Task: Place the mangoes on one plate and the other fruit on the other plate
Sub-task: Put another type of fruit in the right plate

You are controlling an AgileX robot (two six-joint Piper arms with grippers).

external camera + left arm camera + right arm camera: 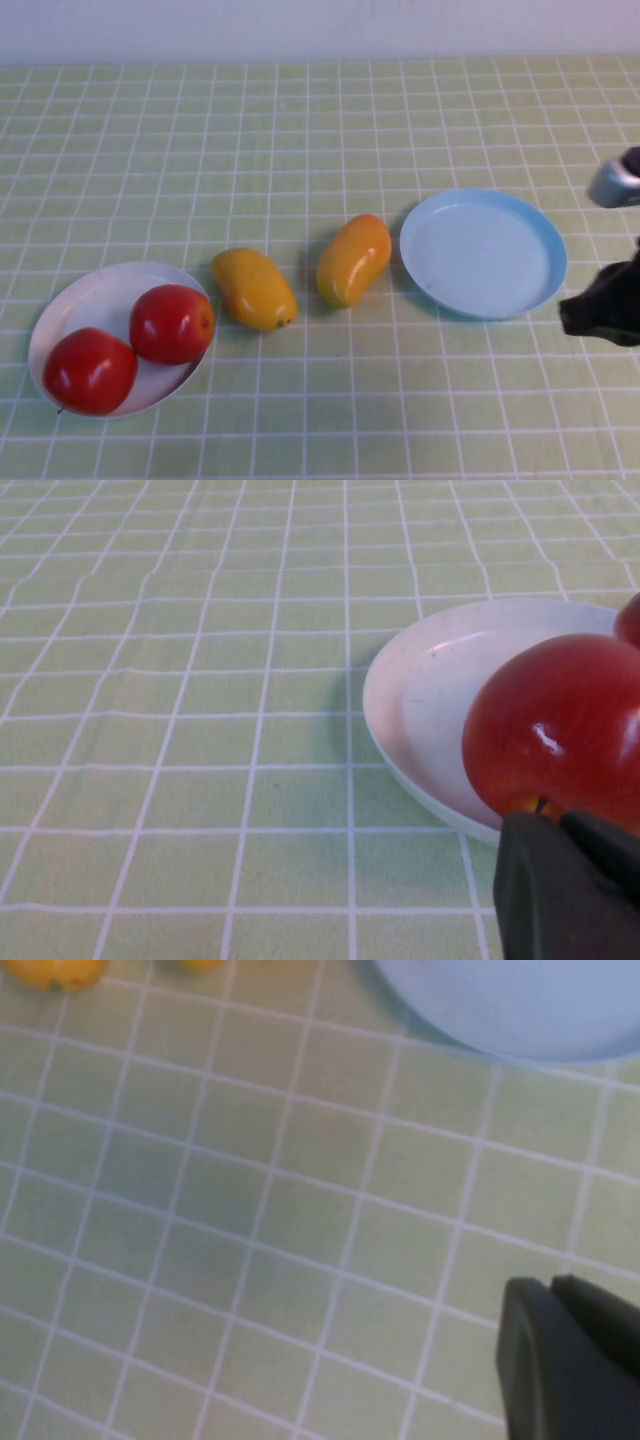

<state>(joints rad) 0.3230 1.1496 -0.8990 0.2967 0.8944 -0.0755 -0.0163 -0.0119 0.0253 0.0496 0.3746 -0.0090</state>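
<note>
Two red apples (172, 323) (89, 370) lie on the white plate (80, 300) at the front left. Two yellow-orange mangoes (254, 288) (353, 259) lie on the cloth between the plates. The light blue plate (483, 252) at the right holds nothing. My right gripper (600, 305) is at the right edge, just right of the blue plate (520, 1000), shut and holding nothing (553, 1282). My left gripper (552, 818) is out of the high view. In its wrist view it is shut with nothing in it, close in front of an apple (560, 730) on the white plate (420, 690).
A green cloth with a white grid (300, 130) covers the whole table. A pale wall runs along the far edge. A grey part of the right arm (615, 180) shows at the right edge.
</note>
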